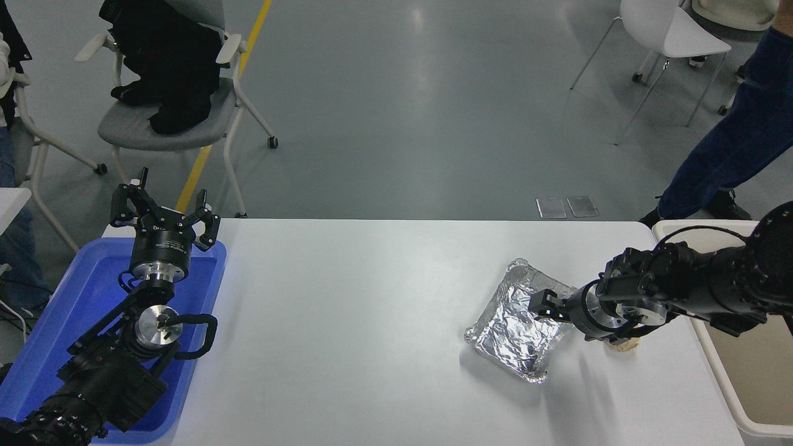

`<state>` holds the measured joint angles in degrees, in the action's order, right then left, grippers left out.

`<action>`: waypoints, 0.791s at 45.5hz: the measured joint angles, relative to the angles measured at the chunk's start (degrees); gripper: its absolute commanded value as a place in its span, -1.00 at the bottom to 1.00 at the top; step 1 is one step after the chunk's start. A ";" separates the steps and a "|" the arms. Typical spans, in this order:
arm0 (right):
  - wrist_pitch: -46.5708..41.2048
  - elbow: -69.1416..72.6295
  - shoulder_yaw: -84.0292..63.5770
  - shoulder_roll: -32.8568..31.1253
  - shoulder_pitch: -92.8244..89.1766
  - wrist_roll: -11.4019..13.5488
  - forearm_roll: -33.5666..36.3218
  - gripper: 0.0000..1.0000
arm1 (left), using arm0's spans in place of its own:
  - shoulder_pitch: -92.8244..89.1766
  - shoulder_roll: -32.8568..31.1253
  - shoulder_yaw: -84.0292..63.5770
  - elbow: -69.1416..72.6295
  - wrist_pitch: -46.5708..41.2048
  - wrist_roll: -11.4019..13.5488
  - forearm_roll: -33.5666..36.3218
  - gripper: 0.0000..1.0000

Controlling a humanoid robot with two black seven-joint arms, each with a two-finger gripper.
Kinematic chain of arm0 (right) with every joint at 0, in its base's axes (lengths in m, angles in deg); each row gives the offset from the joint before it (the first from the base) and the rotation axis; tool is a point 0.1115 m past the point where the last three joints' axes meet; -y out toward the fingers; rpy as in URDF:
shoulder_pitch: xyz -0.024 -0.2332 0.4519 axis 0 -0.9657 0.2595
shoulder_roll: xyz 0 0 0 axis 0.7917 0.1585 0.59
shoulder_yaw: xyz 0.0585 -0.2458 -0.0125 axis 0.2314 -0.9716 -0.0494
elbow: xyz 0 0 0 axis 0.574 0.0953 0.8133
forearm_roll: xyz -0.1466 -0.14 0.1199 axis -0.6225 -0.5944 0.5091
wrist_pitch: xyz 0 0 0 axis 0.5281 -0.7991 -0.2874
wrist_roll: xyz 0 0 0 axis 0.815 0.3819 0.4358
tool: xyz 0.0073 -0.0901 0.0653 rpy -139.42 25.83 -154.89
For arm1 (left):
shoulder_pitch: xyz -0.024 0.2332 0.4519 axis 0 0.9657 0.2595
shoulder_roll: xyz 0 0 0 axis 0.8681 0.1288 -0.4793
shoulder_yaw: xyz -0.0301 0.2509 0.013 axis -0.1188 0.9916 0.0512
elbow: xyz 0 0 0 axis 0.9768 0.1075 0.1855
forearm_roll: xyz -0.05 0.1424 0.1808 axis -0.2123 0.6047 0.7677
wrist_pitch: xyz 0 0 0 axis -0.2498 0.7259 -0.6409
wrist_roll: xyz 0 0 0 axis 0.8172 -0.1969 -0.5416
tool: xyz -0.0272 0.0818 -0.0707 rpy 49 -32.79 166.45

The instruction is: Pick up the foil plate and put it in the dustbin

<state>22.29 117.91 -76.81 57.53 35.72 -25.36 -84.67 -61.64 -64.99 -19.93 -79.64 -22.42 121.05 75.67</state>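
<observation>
The foil plate (517,331), a crinkled silver tray, lies on the white table (372,322) right of the middle. My right gripper (540,304) reaches in from the right and sits low over the plate's right rim, covering part of it. Whether it grips the rim does not show. The beige dustbin (712,356) stands off the table's right edge, partly behind my right arm. My left gripper (164,217) is parked open above the blue tray at the lower left.
A small crumpled brown paper ball (626,345) lies just right of the plate, mostly hidden under my right wrist. A bright blue tray (74,297) sits at the left edge. A person's legs (731,142) stand beyond the far right corner. Chairs stand behind the table.
</observation>
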 measured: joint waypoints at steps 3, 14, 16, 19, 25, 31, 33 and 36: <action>0.00 -0.54 0.17 0.20 -0.76 0.03 0.00 0.61 | 0.00 0.00 0.00 0.00 0.00 0.00 -0.01 0.98; 0.02 -1.90 1.11 0.88 -2.56 -0.10 -0.32 -1.00 | 0.00 0.00 0.00 0.01 0.00 0.00 -0.02 0.98; 0.05 -2.15 1.26 0.98 -2.83 -0.14 -0.62 -1.00 | 0.00 0.00 0.00 0.02 0.00 0.00 -0.02 0.98; 0.06 -2.41 1.43 1.10 -3.12 -0.20 -0.92 -1.00 | 0.00 0.00 0.00 0.02 0.00 0.00 -0.02 0.98; 0.08 -2.81 1.68 1.24 -3.34 -0.30 -1.32 -1.00 | 0.00 0.00 0.00 0.03 0.00 0.00 -0.02 0.98; 0.09 -2.91 1.92 1.45 -3.10 -0.37 -1.58 -1.00 | 0.00 0.00 -0.01 0.03 0.00 0.00 -0.02 0.98; 0.09 -2.87 1.93 1.47 -2.83 -0.38 -1.60 -1.00 | 0.00 0.00 -0.01 0.03 0.00 0.00 -0.02 0.98; 0.09 -2.36 1.70 1.46 -2.09 -0.40 -1.69 -1.00 | 0.00 0.00 -0.01 0.03 0.00 -0.03 -0.02 0.98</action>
<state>22.39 115.55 -75.11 58.99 33.63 -25.75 -86.37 -61.64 -64.99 -19.94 -79.61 -22.42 121.02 75.65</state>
